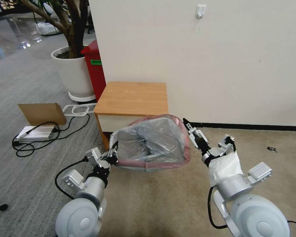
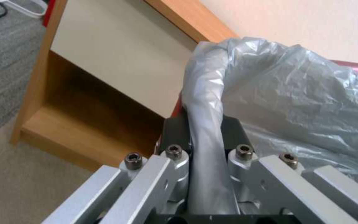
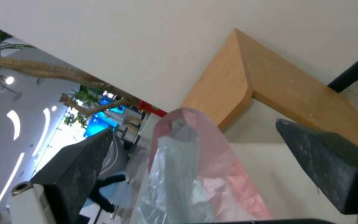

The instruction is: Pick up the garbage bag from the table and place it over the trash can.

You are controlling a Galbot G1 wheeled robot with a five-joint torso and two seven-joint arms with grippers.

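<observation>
Spreading from grey carpet on the left to beige carpet on the right, the floor point(image 1: 161, 204) meets a cream wall point(image 1: 220, 59) at the far side. At far left stand a large white planter point(image 1: 72, 72) and a tall red bin point(image 1: 96, 70), with a cardboard piece point(image 1: 42, 113) and black cables point(image 1: 39, 138) nearer. The table point(image 1: 133, 97) sits against the wall. Just in front of it the garbage bag point(image 1: 153, 140) is stretched open, its mouth facing up and its long axis running left to right; the trash can itself is hidden beneath it. The left gripper point(image 1: 112, 154) is pinching the bag's left rim. The right gripper point(image 1: 192, 130) has its fingers point(image 3: 324, 161) spread apart just to the right of the bag's pink right rim.
</observation>
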